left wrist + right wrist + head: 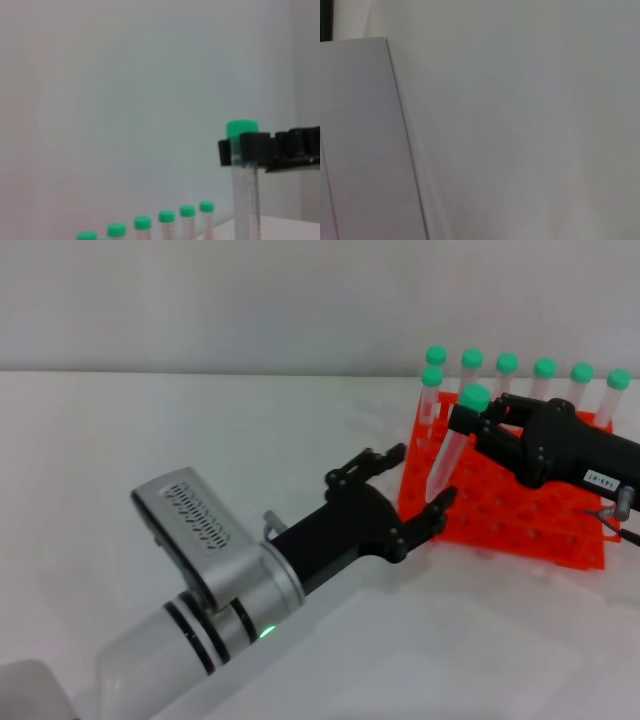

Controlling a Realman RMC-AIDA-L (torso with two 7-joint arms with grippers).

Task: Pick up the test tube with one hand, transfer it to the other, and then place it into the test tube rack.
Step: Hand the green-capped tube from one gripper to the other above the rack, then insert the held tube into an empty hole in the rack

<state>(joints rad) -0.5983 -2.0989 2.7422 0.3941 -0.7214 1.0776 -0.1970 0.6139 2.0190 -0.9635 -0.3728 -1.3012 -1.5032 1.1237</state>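
White tabletop was shown; the test tube (452, 445) was clamped near its cap by the right gripper (478, 420) before the test tube rack (520, 515). The left gripper (405, 495) was spread open around its tip. Handover was judged finished; racking needed the left gripper withdrawn.

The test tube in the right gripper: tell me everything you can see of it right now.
The slim clear plastic test tube has a round green screw cap and a tapered tip. It hangs nearly upright, tip down and leaning slightly, before the left part of the bright orange-red plastic test tube rack, not yet in a hole. The bulky black right gripper clamps it just under the cap. The black claw-like left gripper stands open around its lower end; whether it touches cannot be told.
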